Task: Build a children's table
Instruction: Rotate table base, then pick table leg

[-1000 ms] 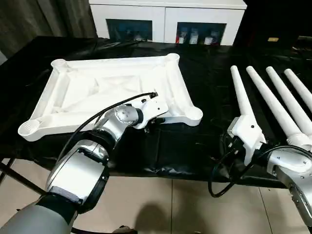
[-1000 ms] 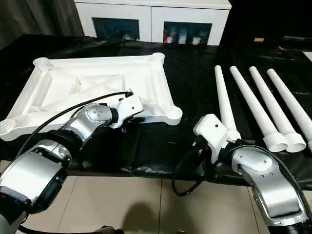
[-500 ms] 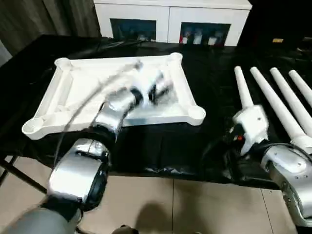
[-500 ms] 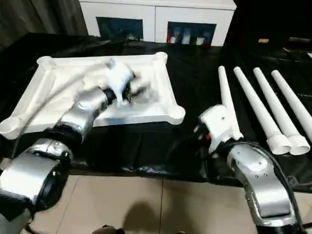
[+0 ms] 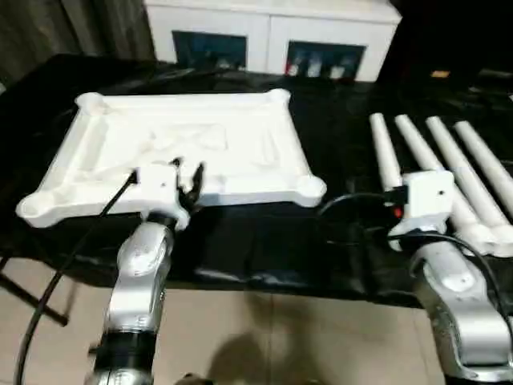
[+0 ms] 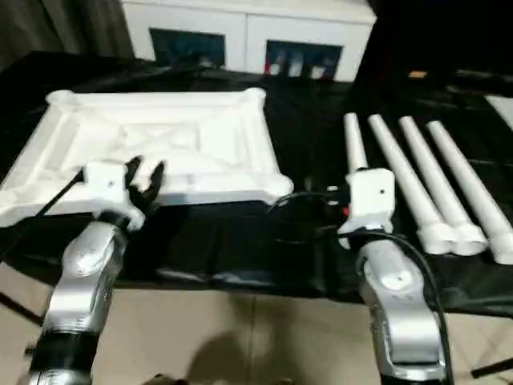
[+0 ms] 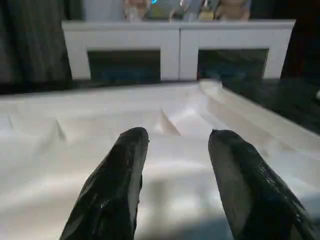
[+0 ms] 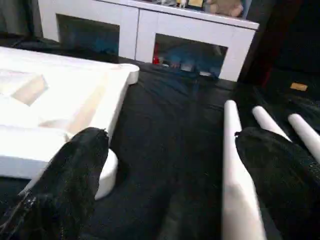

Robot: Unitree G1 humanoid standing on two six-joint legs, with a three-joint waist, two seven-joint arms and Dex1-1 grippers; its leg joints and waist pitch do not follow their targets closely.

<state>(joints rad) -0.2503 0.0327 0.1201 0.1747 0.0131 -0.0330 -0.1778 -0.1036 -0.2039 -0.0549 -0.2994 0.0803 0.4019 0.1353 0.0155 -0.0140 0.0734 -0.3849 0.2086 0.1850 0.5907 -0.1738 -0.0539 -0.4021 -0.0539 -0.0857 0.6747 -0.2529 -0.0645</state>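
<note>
Tabletop (image 5: 240, 144) near edge meets half-spread left tool (image 5: 186, 178); right tool (image 8: 167, 165) wide beside legs (image 5: 425, 152).

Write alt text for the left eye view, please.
A white tabletop lies underside up on a black-covered table, with four white legs laid side by side to its right. The left tool, fingers apart, sits at the tabletop's near rim; the right arm reaches toward the legs' near ends. A white cabinet stands behind.

Bare black cloth (image 5: 345, 172) btwn tabletop (image 5: 240, 136) & legs (image 5: 417, 152), cabinet (image 5: 268, 36) behind
</note>
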